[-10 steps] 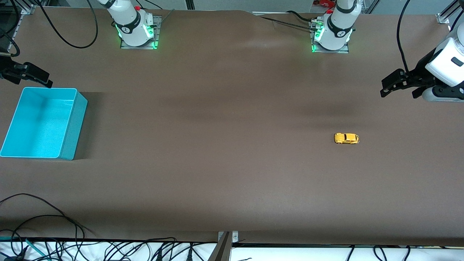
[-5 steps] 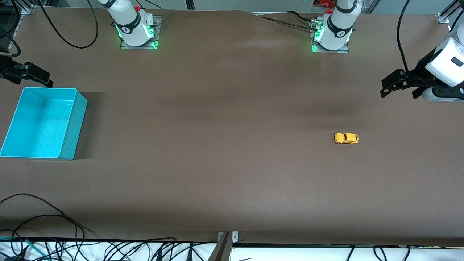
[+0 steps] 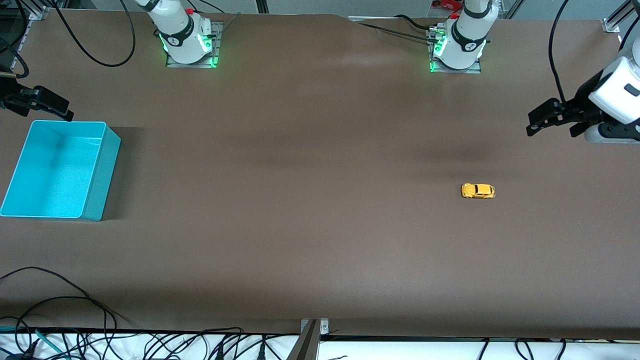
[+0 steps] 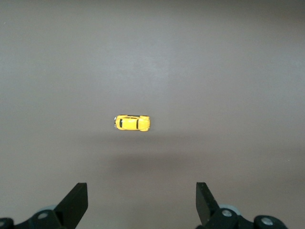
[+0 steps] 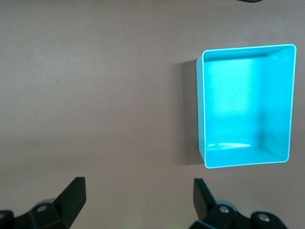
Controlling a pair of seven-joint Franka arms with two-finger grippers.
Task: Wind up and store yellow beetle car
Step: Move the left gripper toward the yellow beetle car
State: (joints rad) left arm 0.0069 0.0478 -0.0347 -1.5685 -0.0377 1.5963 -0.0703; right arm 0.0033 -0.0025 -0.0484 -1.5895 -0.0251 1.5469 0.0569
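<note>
Reaching: none of the task is done yet; judged from the layout, the step in hand is the approach to the toy, with winding and storing both not yet begun.
Car: the yellow beetle car (image 3: 478, 191) sits on its wheels on the bare tabletop (image 3: 310, 210), toward the left arm's end, touched by nothing.
Bin: the turquoise bin (image 3: 102, 170) stands empty at the right arm's end, well apart from the car.
Left end effector: the left end effector (image 3: 552, 119) hangs in the air at the left arm's end of the tabletop, released with fingers spread and holding nothing; its wrist view shows the car (image 4: 132, 123) lying out ahead of the spread fingers (image 4: 76, 202).
Right end effector: the right end effector (image 3: 42, 102) waits above the bin's rim nearest the robot bases, also released and empty; its wrist view shows the bin (image 5: 200, 114).
Next move: probably the left arm should descend over the car and line its fingers across the narrow body, since the toy is tiny and could skid away if nudged off-centre.
</note>
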